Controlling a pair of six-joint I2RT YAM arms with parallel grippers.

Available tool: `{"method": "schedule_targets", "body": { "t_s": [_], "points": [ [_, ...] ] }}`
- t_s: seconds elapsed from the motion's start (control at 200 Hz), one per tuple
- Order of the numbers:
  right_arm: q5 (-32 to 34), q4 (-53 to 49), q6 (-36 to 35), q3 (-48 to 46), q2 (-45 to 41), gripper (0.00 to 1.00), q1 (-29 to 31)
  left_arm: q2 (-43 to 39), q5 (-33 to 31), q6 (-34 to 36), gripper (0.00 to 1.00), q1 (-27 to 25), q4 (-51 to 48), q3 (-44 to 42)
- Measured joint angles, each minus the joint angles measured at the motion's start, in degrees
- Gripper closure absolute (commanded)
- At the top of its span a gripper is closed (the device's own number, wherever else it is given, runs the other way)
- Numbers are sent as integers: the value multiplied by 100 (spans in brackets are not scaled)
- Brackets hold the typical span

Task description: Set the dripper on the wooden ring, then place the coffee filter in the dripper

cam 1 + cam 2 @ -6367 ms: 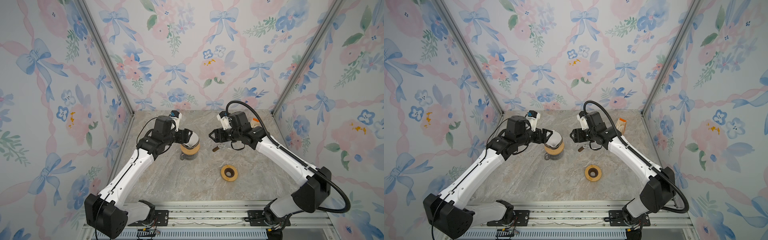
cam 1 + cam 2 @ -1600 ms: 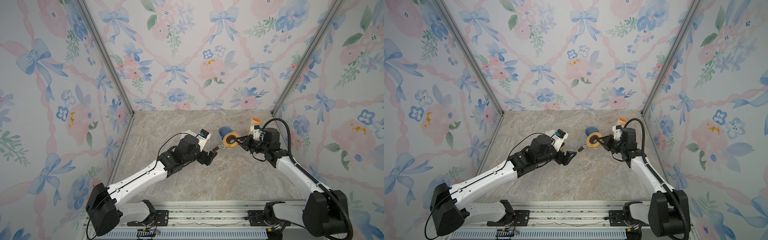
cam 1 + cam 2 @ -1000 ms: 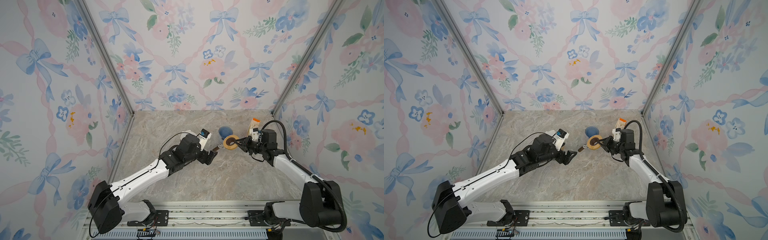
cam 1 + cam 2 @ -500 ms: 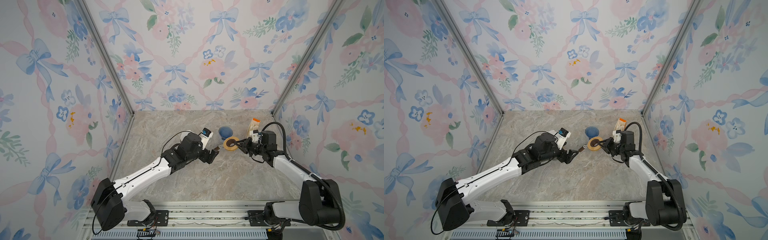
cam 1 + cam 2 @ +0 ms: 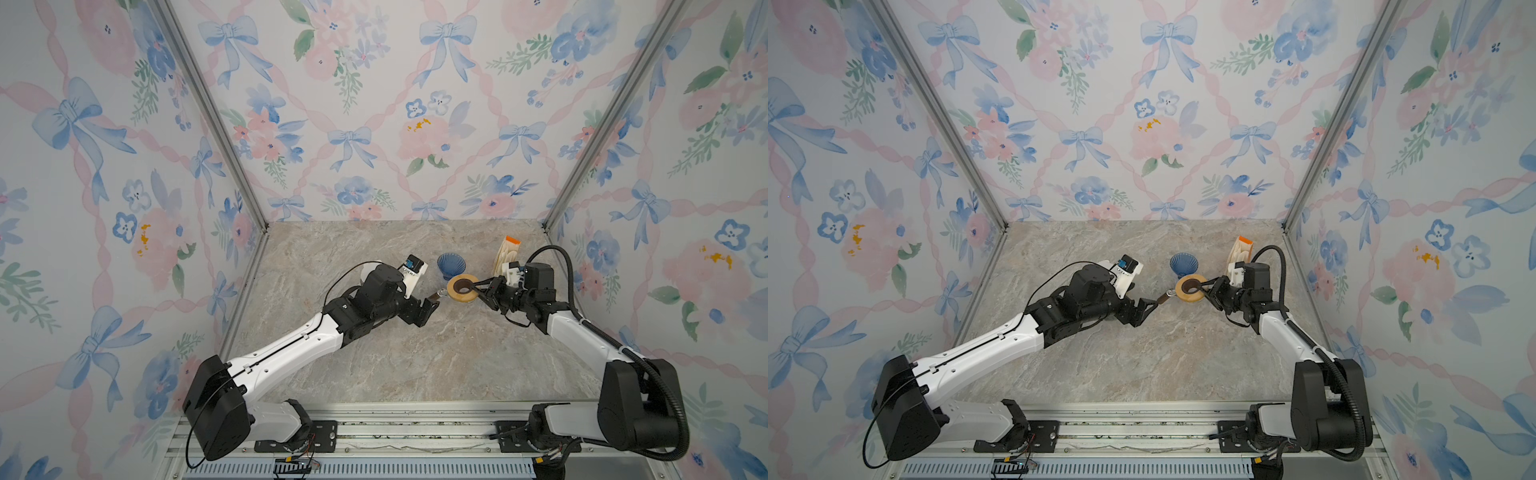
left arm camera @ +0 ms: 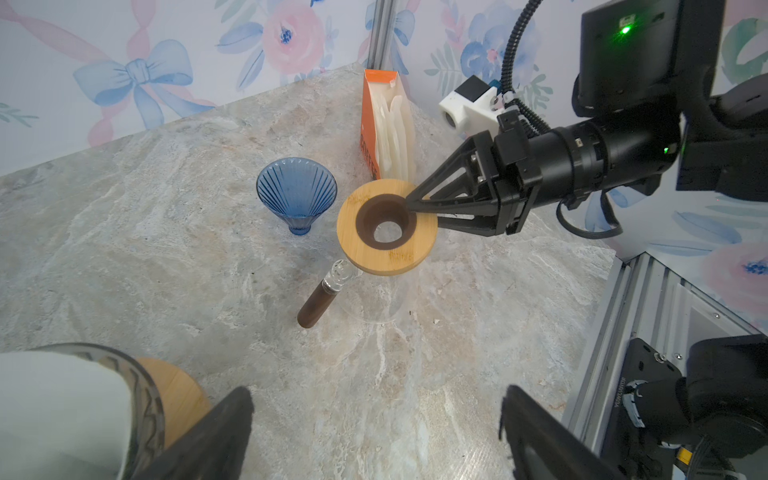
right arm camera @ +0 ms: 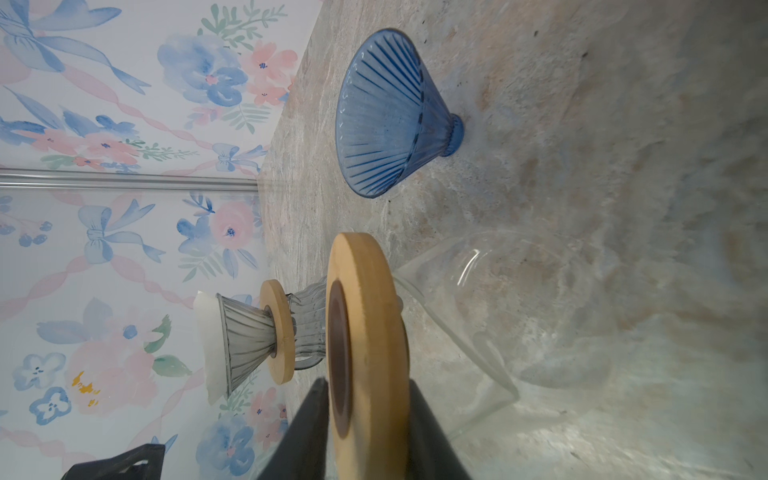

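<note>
As if seating it for the blue dripper, right gripper straddles the wooden ring atop the jug, grip unclear; left gripper wide open, empty.

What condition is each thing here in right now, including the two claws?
Blue dripper: upright on the table, empty, no filter.
Filter box: standing, top open, paper filters inside.
Wooden ring: sitting on the clear carafe.
Grey dripper: on its own stand, white filter in it.
Left gripper: open, empty.
Right gripper: jaws either side of the wooden ring's rim; grip unclear.
</note>
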Motion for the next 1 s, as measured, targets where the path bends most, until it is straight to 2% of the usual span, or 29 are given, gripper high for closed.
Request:
{"method": "schedule_targets", "body": {
  "t_s": [0.625,1.0],
  "points": [
    [391,-1128,-776,323,-273,56,-260,2,22,50,6,0,0,111],
    [739,-2398,-2170,1808,-229,53,-280,-4,-133,63,4,44,-4,243]
  ]
}}
